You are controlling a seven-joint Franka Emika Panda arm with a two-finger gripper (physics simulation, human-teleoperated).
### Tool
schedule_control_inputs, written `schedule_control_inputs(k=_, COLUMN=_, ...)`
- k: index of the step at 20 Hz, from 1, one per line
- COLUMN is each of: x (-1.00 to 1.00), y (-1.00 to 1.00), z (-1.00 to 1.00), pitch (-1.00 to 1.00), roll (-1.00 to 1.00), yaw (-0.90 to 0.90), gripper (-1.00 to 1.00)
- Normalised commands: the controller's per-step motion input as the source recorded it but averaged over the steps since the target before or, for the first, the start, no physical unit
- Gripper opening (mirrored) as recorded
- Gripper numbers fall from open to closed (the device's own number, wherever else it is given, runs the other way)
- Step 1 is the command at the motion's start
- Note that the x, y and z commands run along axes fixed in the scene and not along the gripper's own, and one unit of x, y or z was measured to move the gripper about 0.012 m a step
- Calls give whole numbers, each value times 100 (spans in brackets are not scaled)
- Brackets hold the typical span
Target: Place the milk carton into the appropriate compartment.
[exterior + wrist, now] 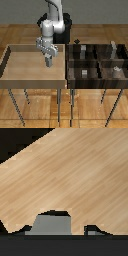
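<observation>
The light wooden tray (10, 60) is bare in the wrist view, and the dark bin (70, 67) sits at the exterior view's right, touching it. The hand (48, 63) hangs over the tray, apparently pinching the milk carton (48, 61), though blur leaves that unsure. A loose grip could drop it during the carry. The bin's small grey shapes are hard to identify.

Grey milk carton (49, 62) upright between hand's (48, 63) fingers
</observation>
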Motion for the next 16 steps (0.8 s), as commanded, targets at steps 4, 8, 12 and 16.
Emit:
schedule_control_inputs(k=4, x=0, y=0, z=25, pitch=0, roll=0, yaw=0, gripper=-100)
schedule_control_inputs(k=8, x=0, y=0, z=100, pitch=0, roll=0, yaw=0, gripper=-100)
schedule_control_inputs(k=12, x=0, y=0, z=100, pitch=0, roll=0, yaw=0, gripper=-100)
schedule_control_inputs(k=16, x=0, y=0, z=100, pitch=0, roll=0, yaw=0, gripper=-100)
